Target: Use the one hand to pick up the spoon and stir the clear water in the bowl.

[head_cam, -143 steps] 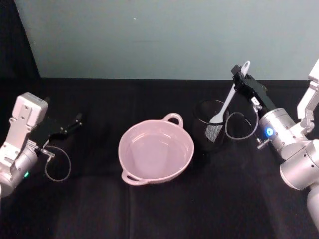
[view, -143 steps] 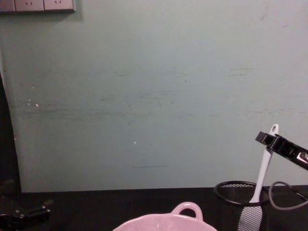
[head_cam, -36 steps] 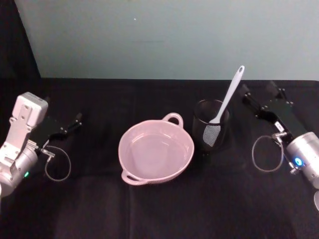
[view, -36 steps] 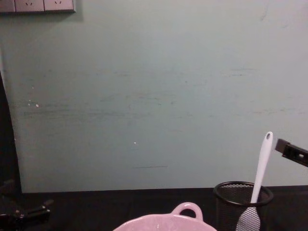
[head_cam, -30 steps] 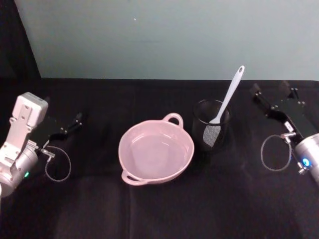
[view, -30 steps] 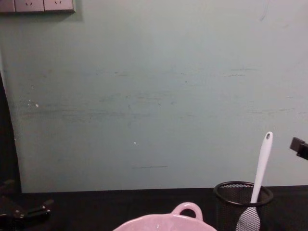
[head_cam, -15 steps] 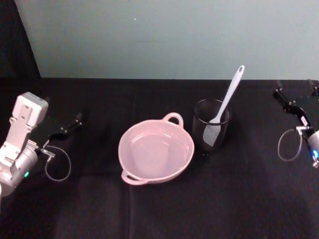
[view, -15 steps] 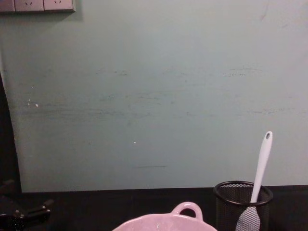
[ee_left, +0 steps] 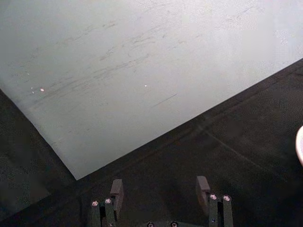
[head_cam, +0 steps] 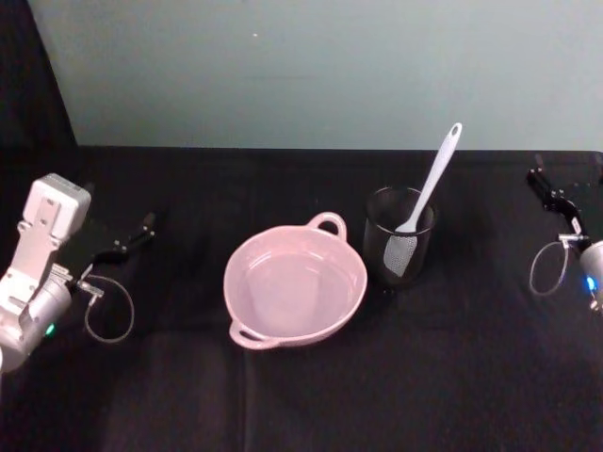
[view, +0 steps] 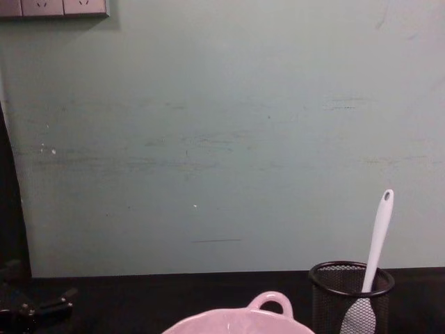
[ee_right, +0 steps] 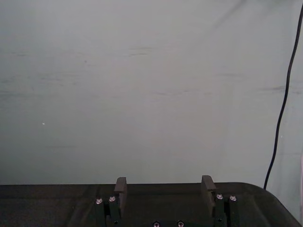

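Observation:
The white spoon (head_cam: pixel 430 182) stands blade down in a black mesh cup (head_cam: pixel 415 266), its handle leaning up and to the right, with nothing holding it. In the chest view the spoon (view: pixel 377 236) rises out of the cup (view: pixel 327 299). Left of the cup sits the pale pink bowl (head_cam: pixel 247 252) with clear water in it; its looped rim (view: pixel 270 300) shows low in the chest view. My right gripper (head_cam: pixel 565 179) hangs at the far right edge, well away from the spoon, open and empty (ee_right: pixel 164 185). My left gripper (head_cam: pixel 141 231) is parked at the far left, open (ee_left: pixel 159 187).
Black cloth covers the table up to a pale green wall behind. A loop of cable hangs by each wrist, one at the left (head_cam: pixel 108 320) and one at the right (head_cam: pixel 545 268). Wall sockets (view: pixel 54 7) sit at the chest view's upper left.
My right gripper, earlier shut on the spoon's handle, has let go and drawn back to the right edge. The spoon stays leaning in the mesh cup. The left arm is unmoved.

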